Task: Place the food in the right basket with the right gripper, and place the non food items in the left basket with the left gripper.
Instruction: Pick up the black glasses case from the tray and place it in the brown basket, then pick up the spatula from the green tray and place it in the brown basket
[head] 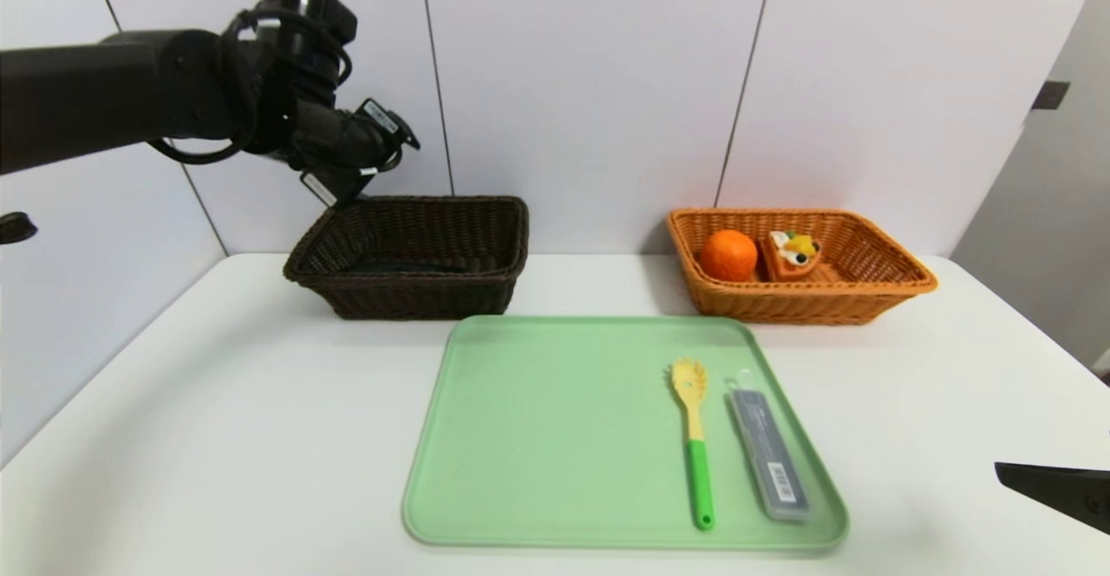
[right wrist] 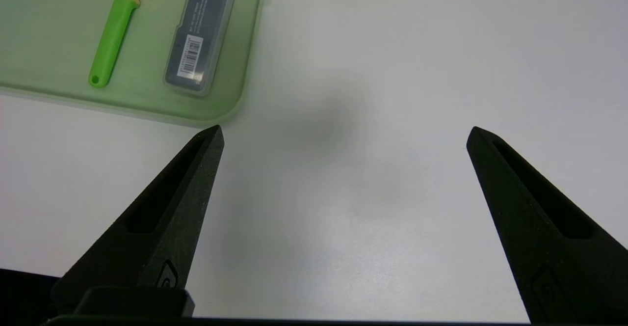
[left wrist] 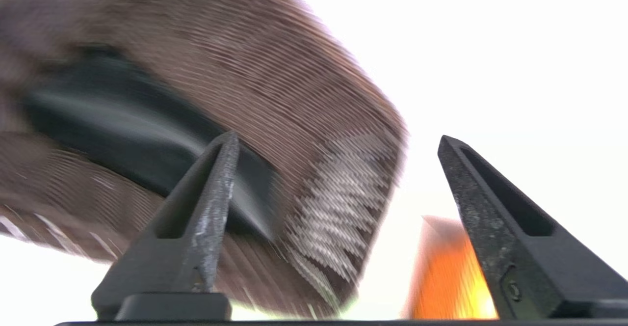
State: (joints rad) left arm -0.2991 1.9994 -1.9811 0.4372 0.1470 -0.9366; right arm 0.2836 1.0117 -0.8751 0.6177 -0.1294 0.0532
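My left gripper (head: 347, 181) hangs open above the back left corner of the dark brown left basket (head: 408, 294); in the left wrist view its fingers (left wrist: 338, 139) stand wide apart with nothing between them. A dark flat item (left wrist: 127, 124) lies inside that basket (left wrist: 319, 134). The orange right basket (head: 798, 303) holds an orange (head: 728, 255) and a cake slice (head: 791, 253). A yellow spoon with a green handle (head: 694, 437) and a grey case (head: 767, 454) lie on the green tray (head: 555, 437). My right gripper (right wrist: 344, 130) is open and empty over bare table.
The white table (head: 217, 437) carries both baskets at the back, close to the wall, with the tray in front. The right gripper (head: 1054, 489) sits low at the table's front right, beside the tray's corner (right wrist: 230, 105).
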